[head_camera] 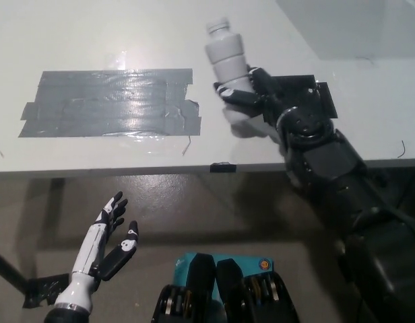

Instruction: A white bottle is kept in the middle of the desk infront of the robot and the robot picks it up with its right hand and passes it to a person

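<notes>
A white bottle (229, 67) with a white cap is held off the desk, tilted with its top leaning left and away. My black right hand (254, 97) is shut on its lower half, fingers wrapped around it, above the desk's front part. The black arm runs back toward the lower right. My white left hand (112, 237) rests open below the desk edge at the lower left, palm facing inward with the thumb apart from the fingers.
The white desk (126, 33) carries a large patch of grey tape (106, 101) on the left and a black tape square (302, 91) where the bottle stood. A small black clip (222, 167) sits on the front edge. Brown floor shows below.
</notes>
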### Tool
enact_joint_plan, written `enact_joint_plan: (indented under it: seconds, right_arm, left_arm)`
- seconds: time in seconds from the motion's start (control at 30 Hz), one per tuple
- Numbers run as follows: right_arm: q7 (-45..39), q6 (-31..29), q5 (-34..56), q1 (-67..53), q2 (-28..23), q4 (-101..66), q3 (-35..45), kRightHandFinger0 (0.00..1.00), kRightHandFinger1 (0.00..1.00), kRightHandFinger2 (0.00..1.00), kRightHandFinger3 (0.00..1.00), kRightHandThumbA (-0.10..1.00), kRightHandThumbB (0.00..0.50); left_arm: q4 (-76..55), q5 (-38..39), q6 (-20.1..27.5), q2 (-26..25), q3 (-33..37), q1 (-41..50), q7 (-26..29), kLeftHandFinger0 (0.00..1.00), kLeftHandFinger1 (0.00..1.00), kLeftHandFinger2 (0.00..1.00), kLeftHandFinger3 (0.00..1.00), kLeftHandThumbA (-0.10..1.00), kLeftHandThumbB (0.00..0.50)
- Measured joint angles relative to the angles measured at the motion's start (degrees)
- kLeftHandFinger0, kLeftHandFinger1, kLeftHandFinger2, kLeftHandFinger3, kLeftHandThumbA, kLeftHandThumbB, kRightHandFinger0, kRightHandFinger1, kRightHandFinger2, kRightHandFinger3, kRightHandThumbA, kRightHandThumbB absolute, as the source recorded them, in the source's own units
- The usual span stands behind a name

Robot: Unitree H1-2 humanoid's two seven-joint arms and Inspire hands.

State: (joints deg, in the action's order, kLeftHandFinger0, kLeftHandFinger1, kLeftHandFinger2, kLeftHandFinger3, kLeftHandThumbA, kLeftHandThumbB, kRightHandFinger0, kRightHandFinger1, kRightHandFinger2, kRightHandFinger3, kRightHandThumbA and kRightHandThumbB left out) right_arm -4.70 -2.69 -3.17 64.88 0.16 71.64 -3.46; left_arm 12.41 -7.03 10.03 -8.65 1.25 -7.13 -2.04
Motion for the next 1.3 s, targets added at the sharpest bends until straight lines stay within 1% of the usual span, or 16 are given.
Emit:
enact_joint_plan:
  seconds: [0.2, 0.3, 0.37, 0.73, 0.83, 0.87, 0.9, 0.93, 0.97, 1.0, 1.03, 1.07, 1.1, 1.13, 1.2, 1.3]
  right_arm:
    - [0.0, -0.9, -0.9, 0.0, 0.2, 1.1, -1.8, 0.17, 0.59, 0.86, 0.75, -0.1, 0.224]
    - [0.0, -1.1, -1.2, 0.0, 0.2, 1.6, -2.3, 0.17, 0.61, 0.87, 0.77, -0.1, 0.232]
    - [0.1, -1.1, -1.5, 0.0, 0.2, 1.9, -2.4, 0.17, 0.61, 0.86, 0.75, -0.1, 0.214]
    - [0.0, -1.5, -1.6, 0.0, 0.2, 2.1, -2.4, 0.21, 0.62, 0.86, 0.76, -0.1, 0.2]
    - [0.1, -1.7, -1.6, 0.0, 0.2, 2.2, -2.3, 0.22, 0.65, 0.91, 0.8, -0.1, 0.193]
    - [0.1, -1.7, -1.6, 0.0, 0.2, 2.2, -2.2, 0.37, 0.74, 0.96, 0.85, -0.1, 0.218]
    - [0.1, -1.8, -1.6, 0.0, 0.2, 2.2, -1.9, 0.37, 0.74, 0.96, 0.85, -0.1, 0.218]
    - [0.1, -1.9, -1.5, 0.0, 0.2, 2.2, -1.7, 0.66, 0.97, 1.0, 1.0, 0.0, 0.252]
    - [0.2, -2.1, -1.5, 0.0, 0.3, 2.2, -1.4, 0.67, 0.94, 1.0, 1.0, 0.03, 0.264]
    - [0.3, -2.2, -1.3, 0.0, 0.3, 2.1, -1.1, 0.9, 1.0, 1.0, 1.0, 0.21, 0.364]
    - [0.5, -2.2, -1.2, 0.0, 0.4, 2.1, -0.6, 1.0, 1.0, 1.0, 1.0, 0.31, 0.367]
    - [0.6, -2.3, -0.7, 0.0, 0.5, 2.1, 0.3, 1.0, 1.0, 1.0, 1.0, 0.34, 0.378]
    - [0.5, -2.3, -0.3, 0.0, 0.6, 2.1, 1.0, 1.0, 1.0, 1.0, 1.0, 0.4, 0.433]
    - [0.3, -2.3, 0.2, 0.0, 0.7, 2.1, 1.9, 1.0, 1.0, 1.0, 1.0, 0.41, 0.441]
    - [-0.1, -2.4, 0.8, 0.0, 0.8, 2.2, 2.9, 1.0, 1.0, 1.0, 1.0, 0.52, 0.497]
    - [-1.1, -2.5, 1.4, -0.1, 0.7, 2.3, 3.6, 1.0, 1.0, 1.0, 1.0, 0.61, 0.5]
  left_arm:
    - [0.0, 0.0, 0.0, 0.0, 0.0, -0.1, 0.0, 1.0, 1.0, 1.0, 1.0, 0.35, 0.137]
    - [0.0, 0.0, 0.0, 0.0, 0.0, -0.1, 0.0, 1.0, 1.0, 1.0, 1.0, 0.34, 0.132]
    - [0.0, 0.0, 0.0, 0.0, 0.0, -0.1, 0.0, 1.0, 1.0, 1.0, 1.0, 0.33, 0.141]
    - [0.0, 0.0, 0.0, 0.0, 0.0, -0.1, 0.0, 1.0, 1.0, 1.0, 1.0, 0.27, 0.15]
    - [0.1, 0.0, 0.0, 0.0, 0.0, -0.1, 0.0, 1.0, 1.0, 1.0, 1.0, 0.26, 0.152]
    - [0.1, 0.0, 0.0, 0.0, 0.0, -0.1, 0.0, 1.0, 1.0, 1.0, 1.0, 0.26, 0.152]
    - [0.0, -0.1, -0.1, 0.0, 0.0, -0.1, 0.0, 1.0, 1.0, 1.0, 1.0, 0.26, 0.152]
    - [0.0, -0.1, -0.1, 0.0, 0.0, -0.1, 0.0, 1.0, 1.0, 1.0, 1.0, 0.22, 0.158]
    - [0.0, -0.1, -0.1, 0.0, 0.0, -0.1, 0.0, 1.0, 1.0, 1.0, 1.0, 0.22, 0.156]
    - [0.0, -0.1, -0.1, 0.0, 0.0, -0.1, 0.0, 1.0, 1.0, 1.0, 1.0, 0.21, 0.163]
    - [0.0, -0.1, -0.1, 0.0, 0.0, -0.1, 0.0, 1.0, 1.0, 1.0, 1.0, 0.2, 0.159]
    - [0.0, -0.1, -0.1, 0.0, 0.0, -0.1, 0.0, 1.0, 1.0, 1.0, 1.0, 0.2, 0.159]
    - [0.1, -0.1, -0.1, 0.0, 0.0, -0.1, 0.0, 1.0, 1.0, 1.0, 1.0, 0.2, 0.158]
    - [0.1, 0.0, -0.1, 0.0, 0.0, -0.1, 0.0, 1.0, 1.0, 1.0, 1.0, 0.19, 0.158]
    - [0.1, 0.0, -0.1, 0.0, 0.0, -0.1, 0.0, 1.0, 1.0, 1.0, 1.0, 0.19, 0.162]
    - [0.1, 0.1, -0.1, 0.0, 0.0, -0.1, -0.1, 1.0, 1.0, 1.0, 1.0, 0.19, 0.161]
